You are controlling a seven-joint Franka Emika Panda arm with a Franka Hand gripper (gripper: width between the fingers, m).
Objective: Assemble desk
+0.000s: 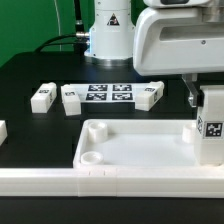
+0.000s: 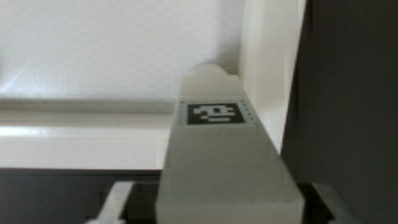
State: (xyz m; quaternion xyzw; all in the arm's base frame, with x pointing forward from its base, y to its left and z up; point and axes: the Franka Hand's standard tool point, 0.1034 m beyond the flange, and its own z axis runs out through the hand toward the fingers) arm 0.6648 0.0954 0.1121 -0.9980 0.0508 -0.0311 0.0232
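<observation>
desk tabletop lies rim-up on the black surface. the gripper is closed partway, clamped on one upright leg at the tabletop's end on the exterior view's right; whether the leg touches the tabletop is unclear. other legs lie beside the marker board.

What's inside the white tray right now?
The tray shows a bare floor and round sockets in three corners. The leg in the pincer hides its end at the exterior view's right.
</observation>
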